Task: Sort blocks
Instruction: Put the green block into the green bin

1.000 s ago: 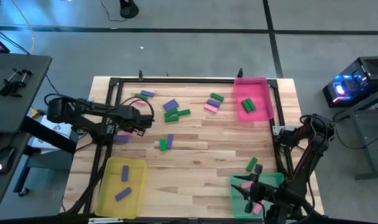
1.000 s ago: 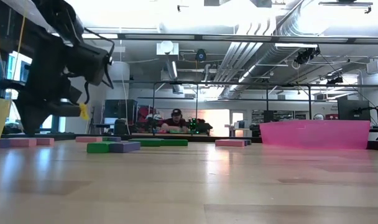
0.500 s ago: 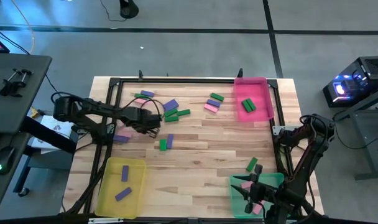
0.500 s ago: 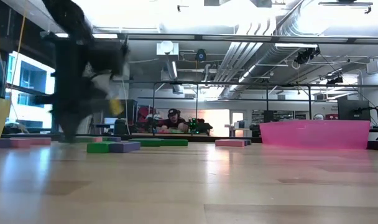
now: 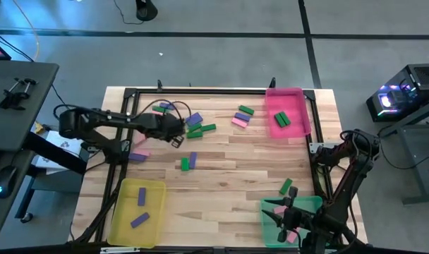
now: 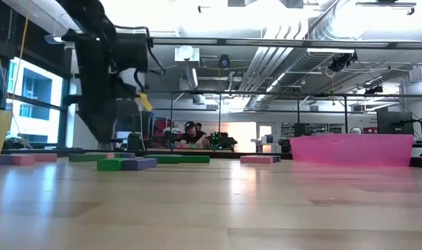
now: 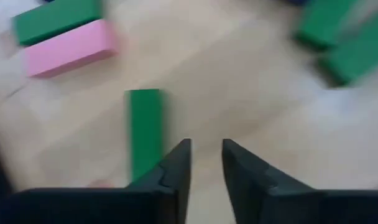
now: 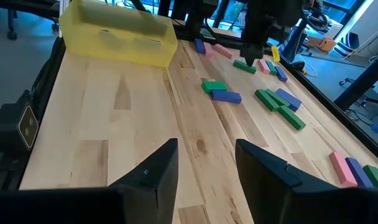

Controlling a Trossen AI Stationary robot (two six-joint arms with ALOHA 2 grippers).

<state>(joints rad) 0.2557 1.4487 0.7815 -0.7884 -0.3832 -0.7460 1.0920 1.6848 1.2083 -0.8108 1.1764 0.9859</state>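
Currently the right gripper [image 5: 288, 224] rests with parted, empty fingers over the green tray [image 5: 269, 212] at the near right corner of the table [image 5: 236, 176], and that tray holds pink blocks [image 5: 279, 211]. Farther from that tray, the left gripper [image 5: 178, 129] hovers with slightly parted, empty fingers beside the green and purple blocks [image 5: 195, 125] near the far left edge. Farthest along the right side, the pink tray [image 5: 271, 113] holds two green blocks [image 5: 281, 119].

No readable text, labels, brands, numbers or signs in any view.
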